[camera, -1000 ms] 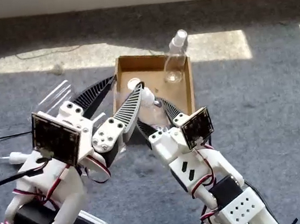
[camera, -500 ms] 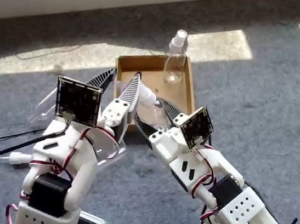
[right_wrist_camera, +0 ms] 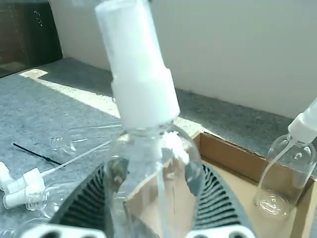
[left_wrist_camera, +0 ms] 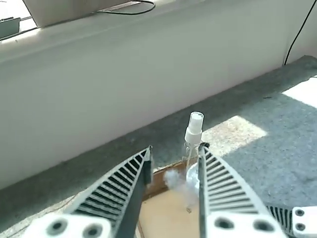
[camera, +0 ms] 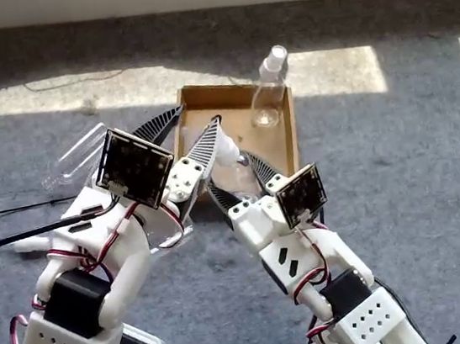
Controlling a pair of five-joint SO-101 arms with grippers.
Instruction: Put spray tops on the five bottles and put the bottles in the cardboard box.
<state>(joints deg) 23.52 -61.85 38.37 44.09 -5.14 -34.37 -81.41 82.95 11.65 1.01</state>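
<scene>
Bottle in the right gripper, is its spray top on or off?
On: a white spray top sits on the neck of the bottle clamped in the right gripper.

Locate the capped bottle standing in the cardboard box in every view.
High view: the clear plastic bottle with a white spray top stands in the brown cardboard box's far right corner.
Left wrist view: bottle beyond the open left hand.
Right wrist view: in the box corner, behind the second clear bottle in the right hand.
Shared landmark: the box.
</scene>
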